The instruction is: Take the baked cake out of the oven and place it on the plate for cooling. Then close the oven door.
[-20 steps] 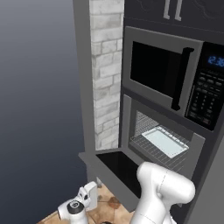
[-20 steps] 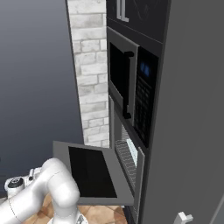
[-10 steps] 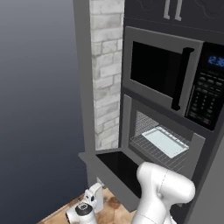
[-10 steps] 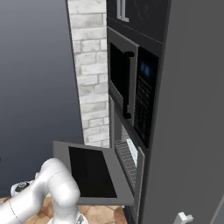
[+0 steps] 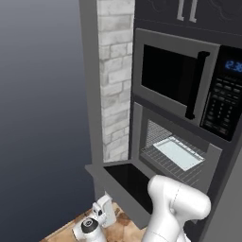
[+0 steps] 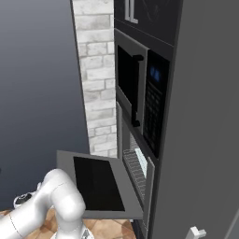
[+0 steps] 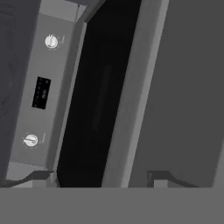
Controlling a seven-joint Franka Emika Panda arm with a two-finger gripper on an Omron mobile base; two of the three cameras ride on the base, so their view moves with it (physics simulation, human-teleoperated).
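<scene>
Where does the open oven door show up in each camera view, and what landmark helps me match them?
Left base view: the oven door hangs flat, lower centre, below the oven.
Right base view: lower centre-left, glass facing up.
Hand view: I cannot tell; a dark glass panel with a grey frame crosses the middle.
Shared landmark of the base views: the white brick column.
</scene>
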